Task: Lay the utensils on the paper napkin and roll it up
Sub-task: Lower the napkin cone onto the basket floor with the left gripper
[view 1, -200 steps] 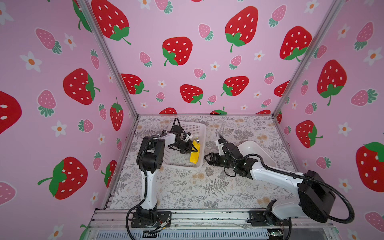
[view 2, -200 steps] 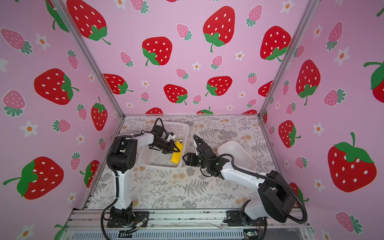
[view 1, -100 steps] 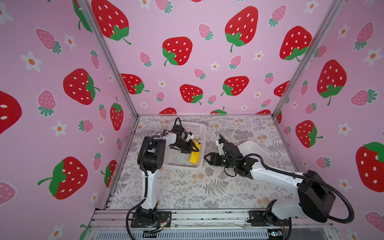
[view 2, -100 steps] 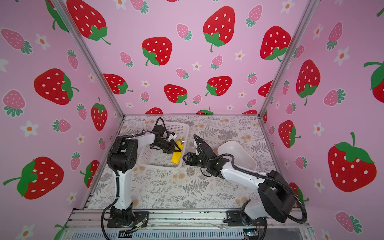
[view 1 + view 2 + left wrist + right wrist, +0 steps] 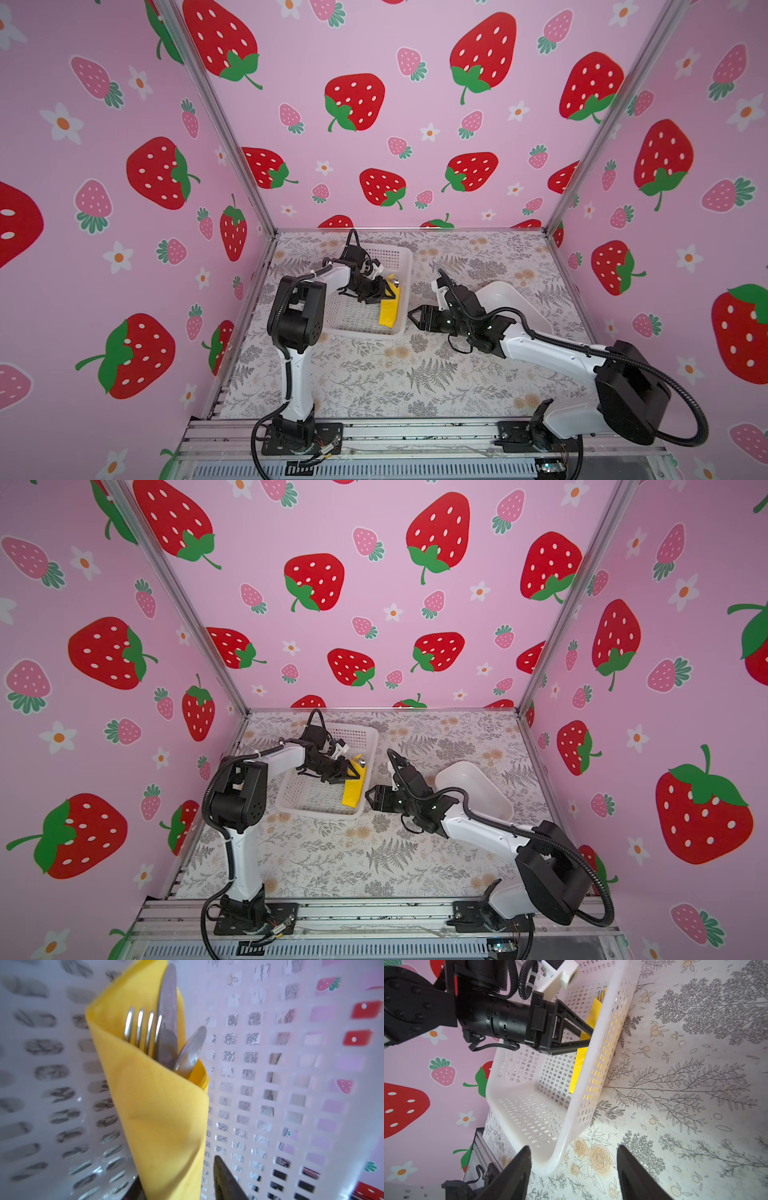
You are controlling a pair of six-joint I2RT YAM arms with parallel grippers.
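Note:
The yellow paper napkin (image 5: 162, 1115) is rolled into a cone around the utensils. A silver fork (image 5: 143, 1026), a knife blade (image 5: 168, 1001) and a spoon (image 5: 192, 1051) stick out of its mouth. In both top views the roll (image 5: 390, 309) (image 5: 353, 791) lies inside the white basket against its right wall. My left gripper (image 5: 383, 292) (image 5: 176, 1167) straddles the roll's lower end, open, with a gap showing beside one finger (image 5: 226, 1180). My right gripper (image 5: 411, 314) (image 5: 573, 1147) hovers open and empty just outside the basket's near right corner.
The white mesh basket (image 5: 405, 266) (image 5: 591, 1076) stands at the back left of the floral table. A white oblong tray (image 5: 515, 299) lies behind my right arm. Pink strawberry walls close in three sides.
The left gripper's jaws have spread apart from a tight grip on the napkin roll, which stays in the basket. The right arm has not moved.

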